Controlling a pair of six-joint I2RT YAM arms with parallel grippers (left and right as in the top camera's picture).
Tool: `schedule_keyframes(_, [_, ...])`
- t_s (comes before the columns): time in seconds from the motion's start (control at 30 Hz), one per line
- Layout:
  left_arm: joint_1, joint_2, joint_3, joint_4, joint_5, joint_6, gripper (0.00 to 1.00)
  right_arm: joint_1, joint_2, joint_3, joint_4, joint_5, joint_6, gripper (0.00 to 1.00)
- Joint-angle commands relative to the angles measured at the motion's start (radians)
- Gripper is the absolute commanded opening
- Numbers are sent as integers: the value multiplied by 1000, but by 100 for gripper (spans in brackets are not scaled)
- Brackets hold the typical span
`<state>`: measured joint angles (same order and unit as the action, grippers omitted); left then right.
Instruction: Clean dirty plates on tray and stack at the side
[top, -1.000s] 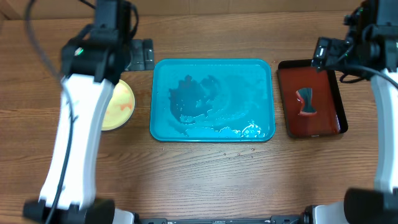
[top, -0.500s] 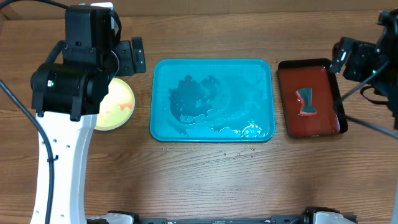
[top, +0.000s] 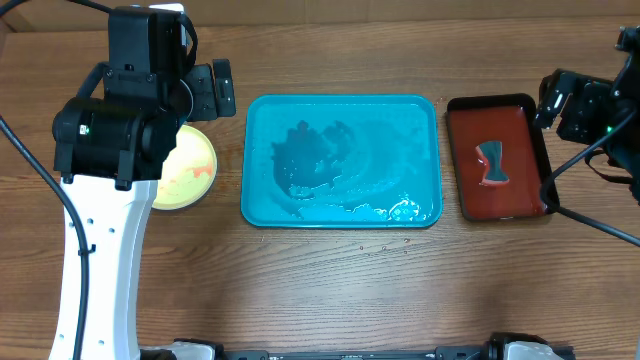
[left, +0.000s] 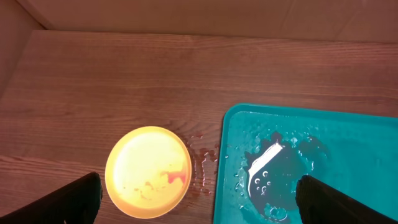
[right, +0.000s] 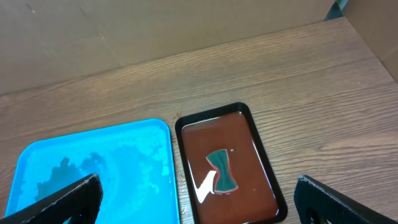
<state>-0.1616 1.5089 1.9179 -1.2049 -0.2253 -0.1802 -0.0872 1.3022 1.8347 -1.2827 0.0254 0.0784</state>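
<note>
The tray (top: 395, 150) holds only pooled water and bubbles, with no plate on it. The plates (top: 193, 165) sit on the table just beside its left edge, only a yellow-green top one showing, red smears on it, so the count beneath I cannot tell. Farther back, the left gripper (left: 199, 193) hangs near that stack and the right gripper (right: 199, 190) near the dark red tray (top: 500, 205) with its teal sponge-like piece (top: 491, 163), both with jaws wide apart and empty. Stacking looks done, I judge, yet the smears suggest the next move calls for fetching that piece and wiping the top plate.
</note>
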Motion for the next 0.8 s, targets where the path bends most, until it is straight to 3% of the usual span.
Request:
schedule_keyframes(0.0, [4, 6, 8, 0, -10, 0, 100, -3, -41, 20, 2, -6, 3, 100])
schedule_keyframes(0.27, [4, 6, 8, 0, -10, 0, 100, -3, -57, 20, -45, -7, 4, 100])
schedule_keyframes(0.5, [4, 6, 8, 0, -10, 0, 100, -3, -57, 20, -62, -181, 3, 100])
schedule_keyframes(0.77, [4, 6, 8, 0, -10, 0, 100, -3, -56, 20, -53, -172, 0, 100])
